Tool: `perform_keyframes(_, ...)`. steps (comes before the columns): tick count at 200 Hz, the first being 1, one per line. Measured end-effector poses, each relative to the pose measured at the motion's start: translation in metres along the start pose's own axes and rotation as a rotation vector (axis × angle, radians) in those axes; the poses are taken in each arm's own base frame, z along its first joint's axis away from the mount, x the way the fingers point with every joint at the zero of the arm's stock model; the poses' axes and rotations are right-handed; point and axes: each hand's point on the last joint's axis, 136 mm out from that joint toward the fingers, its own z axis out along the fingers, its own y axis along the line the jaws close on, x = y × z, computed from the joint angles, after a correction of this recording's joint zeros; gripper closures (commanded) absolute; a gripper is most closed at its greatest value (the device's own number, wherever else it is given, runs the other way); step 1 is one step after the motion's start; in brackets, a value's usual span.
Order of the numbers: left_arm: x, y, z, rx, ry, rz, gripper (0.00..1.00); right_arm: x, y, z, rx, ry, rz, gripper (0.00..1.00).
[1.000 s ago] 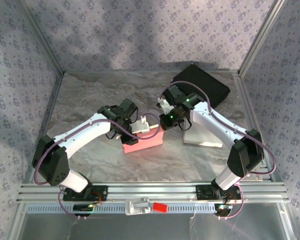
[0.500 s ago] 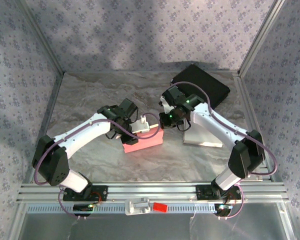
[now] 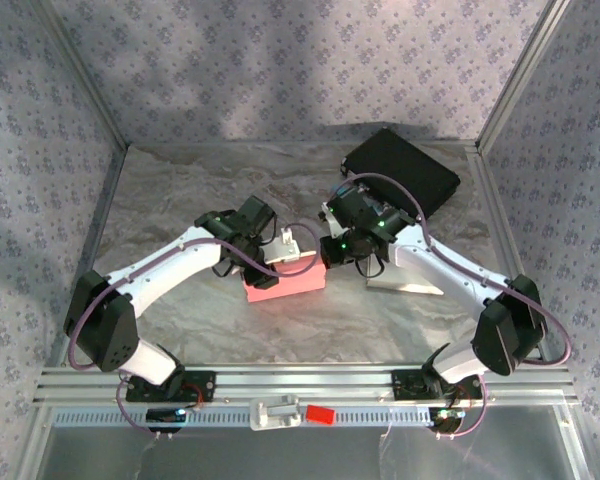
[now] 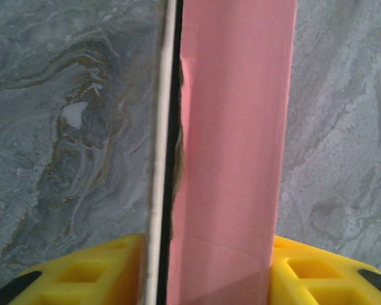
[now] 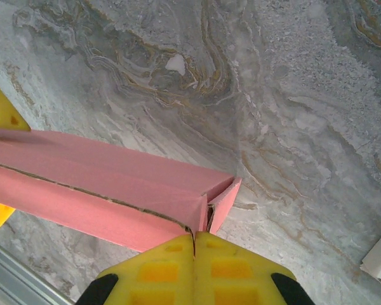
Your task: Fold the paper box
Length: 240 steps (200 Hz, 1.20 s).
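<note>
The pink paper box [image 3: 285,283] lies on the marble table [image 3: 180,190] at the middle. My left gripper [image 3: 280,250] reaches over its back edge. In the left wrist view the box [image 4: 232,159] runs up between the yellow fingers [image 4: 317,267], and a white-edged wall [image 4: 157,159] stands slightly off the pink side. Both pads of the left gripper [image 4: 206,254] lie on either side of the box. My right gripper [image 3: 330,250] is at the box's right end. Seen from the right wrist, that gripper [image 5: 194,238] is shut, its tips touching the box's [image 5: 101,184] folded corner flap [image 5: 222,200].
A black flat case [image 3: 405,172] lies at the back right. A white flat sheet [image 3: 405,275] sits right of the box under the right arm; its corner [image 5: 378,260] shows at the right wrist view's edge. Patterned walls enclose the table; a metal rail [image 3: 300,380] runs along the front.
The right arm has turned its shut gripper a little at the box's right end. The left gripper's jaws stand a little wider around the box.
</note>
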Motion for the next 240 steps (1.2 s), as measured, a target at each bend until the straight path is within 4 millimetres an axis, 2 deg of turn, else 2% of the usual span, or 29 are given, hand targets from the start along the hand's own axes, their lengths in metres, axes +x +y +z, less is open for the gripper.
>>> perform_keyframes(50, -0.004, 0.008, -0.013, -0.057, -0.063, -0.05, 0.47, 0.001, 0.0, 0.002, 0.015, -0.006, -0.017, 1.0)
perform_keyframes(104, 0.002, 0.001, -0.022, -0.071, -0.094, -0.087, 0.45, 0.0, 0.001, 0.002, 0.027, -0.014, -0.028, 1.0)
perform_keyframes(156, -0.006, 0.006, -0.056, -0.144, -0.213, -0.186, 0.43, 0.001, 0.0, 0.0, 0.038, -0.009, -0.018, 1.0)
perform_keyframes(183, -0.002, 0.008, -0.072, -0.185, -0.268, -0.279, 0.43, 0.001, 0.0, -0.001, 0.043, -0.005, -0.011, 1.0)
perform_keyframes(210, 0.006, 0.007, -0.084, -0.208, -0.281, -0.364, 0.49, -0.003, 0.002, -0.002, 0.044, -0.008, -0.008, 1.0)
perform_keyframes(240, 0.025, 0.007, -0.091, -0.222, -0.249, -0.46, 0.56, -0.003, 0.002, 0.001, 0.047, 0.0, -0.001, 1.0)
